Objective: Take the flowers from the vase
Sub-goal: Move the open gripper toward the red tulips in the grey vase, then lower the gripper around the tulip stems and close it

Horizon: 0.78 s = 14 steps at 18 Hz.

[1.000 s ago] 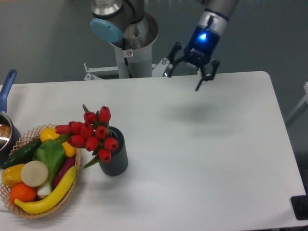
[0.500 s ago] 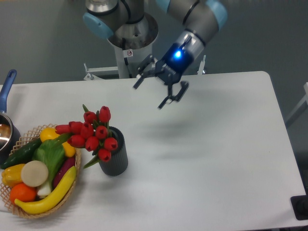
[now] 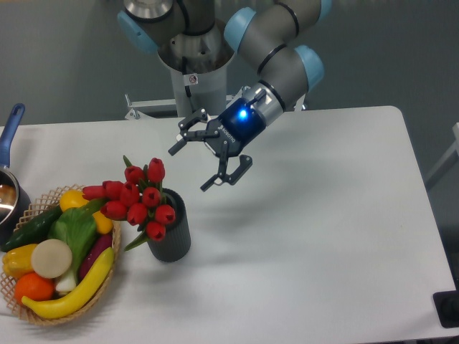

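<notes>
While the black two-finger gripper (image 3: 192,166) hangs above the white table (image 3: 308,215), we see its jaws spread wide with nothing between them — one finger (image 3: 188,137) reaching up and left, the other (image 3: 226,174) lower and to the right. A blue light glows on the wrist just behind it, and the grey-and-blue arm (image 3: 276,57) slants up to the right, away from its grey base column (image 3: 195,79) at the far edge of the table.

The bunch of small red closed tulip buds with green stems and leaves (image 3: 136,195) stands in the short dark grey ribbed cylinder vase (image 3: 171,233), which sits upright on the table toward the left. The buds lean out over the vase's left rim, and a green leaf pokes down beside its wall. We place the gripper up and to the right of the flowers, near them but apart, touching neither buds nor vase.

Just left of the vase lies a woven wicker basket (image 3: 107,287) — we make out in it a yellow banana, a green leafy vegetable, a dark green cucumber, an orange, a pale round slice and a purple piece. At the far left edge, a blue-handled pot (image 3: 8,154) is partly cut off by the frame.
</notes>
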Tool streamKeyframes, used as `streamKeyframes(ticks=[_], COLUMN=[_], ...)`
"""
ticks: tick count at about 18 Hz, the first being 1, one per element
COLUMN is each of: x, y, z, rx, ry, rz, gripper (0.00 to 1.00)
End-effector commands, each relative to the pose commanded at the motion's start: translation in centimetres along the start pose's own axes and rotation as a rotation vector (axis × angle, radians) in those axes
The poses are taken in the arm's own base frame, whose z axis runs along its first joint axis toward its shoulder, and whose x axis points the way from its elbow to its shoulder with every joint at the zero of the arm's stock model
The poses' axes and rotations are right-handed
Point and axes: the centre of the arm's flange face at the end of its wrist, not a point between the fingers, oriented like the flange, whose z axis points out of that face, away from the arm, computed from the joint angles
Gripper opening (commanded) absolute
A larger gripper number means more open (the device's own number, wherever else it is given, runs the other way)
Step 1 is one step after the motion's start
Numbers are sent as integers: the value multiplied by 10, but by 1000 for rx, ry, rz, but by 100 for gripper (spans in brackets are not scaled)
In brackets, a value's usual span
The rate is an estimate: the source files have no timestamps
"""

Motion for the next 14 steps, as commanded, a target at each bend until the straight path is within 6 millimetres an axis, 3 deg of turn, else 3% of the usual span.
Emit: streamKeyframes(ticks=[7,14], x=[-27,-19], y=[4,7], z=[17,48], rx=[-10,-20], ry=[33,88], rz=[7,23], gripper=[100,99])
